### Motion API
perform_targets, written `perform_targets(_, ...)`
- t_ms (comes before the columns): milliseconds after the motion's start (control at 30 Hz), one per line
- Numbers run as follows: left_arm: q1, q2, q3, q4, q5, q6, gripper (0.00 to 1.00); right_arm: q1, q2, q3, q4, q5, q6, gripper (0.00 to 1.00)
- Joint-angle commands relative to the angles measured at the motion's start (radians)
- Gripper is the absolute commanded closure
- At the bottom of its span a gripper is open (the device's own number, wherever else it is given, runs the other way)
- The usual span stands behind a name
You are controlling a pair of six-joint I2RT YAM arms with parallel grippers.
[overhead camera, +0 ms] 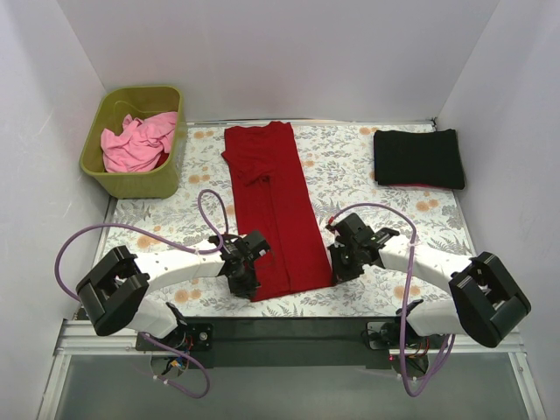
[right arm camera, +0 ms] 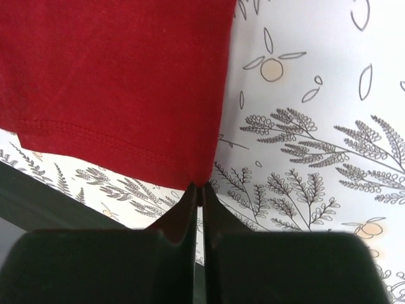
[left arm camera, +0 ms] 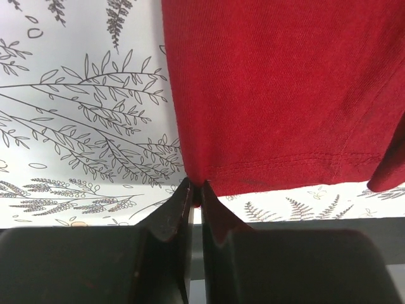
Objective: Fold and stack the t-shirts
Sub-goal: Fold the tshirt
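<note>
We hold the red shirt [overhead camera: 271, 210] by its near hem corners, left fingers [left arm camera: 190, 193] and right fingers [right arm camera: 193, 193] clamped on it. It lies in the middle of the bench [overhead camera: 367, 175], sides folded in, cross-folds left. The black shirt [overhead camera: 418, 157] sits folded at 2 o'clock. The pink shirt [overhead camera: 136, 144] waits in the bin [overhead camera: 131, 184] at 10.

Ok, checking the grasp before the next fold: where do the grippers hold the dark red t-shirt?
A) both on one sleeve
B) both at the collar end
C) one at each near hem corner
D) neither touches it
C: the left gripper and right gripper are each shut on a hem corner of the dark red t-shirt, at its near end.
</note>
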Motion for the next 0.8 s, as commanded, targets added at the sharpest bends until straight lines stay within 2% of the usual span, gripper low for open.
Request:
perform_targets(0, -0.009, -0.004, -0.007, -0.074, 0.060, 0.052, 1.00, 0.007, -0.022, -0.009, -0.082, 0.011, -0.022, 0.96)
perform_targets(100, -0.010, -0.030, -0.027, -0.097, 0.157, 0.072, 1.00, 0.007, -0.058, -0.009, -0.142, 0.004, -0.026, 0.99)
perform_targets(233, -0.021, -0.141, -0.084, -0.114, 0.238, 0.029, 1.00, 0.007, -0.100, -0.055, -0.193, -0.056, -0.010, 0.99)
perform_targets(433, -0.027, -0.247, -0.141, -0.146, 0.266, 0.007, 1.00, 0.007, -0.204, -0.078, -0.208, -0.082, 0.020, 0.99)
perform_targets(533, -0.026, -0.260, -0.105, -0.146, 0.249, -0.005, 1.00, 0.007, -0.213, -0.011, -0.220, -0.078, 0.023, 0.99)
perform_targets(633, -0.017, -0.271, -0.041, -0.159, 0.167, -0.029, 1.00, 0.007, -0.191, 0.093, -0.230, -0.038, 0.011, 0.99)
perform_targets(767, 0.066, -0.244, 0.043, -0.153, 0.078, 0.020, 1.00, 0.007, -0.103, 0.242, -0.233, -0.004, -0.025, 0.99)
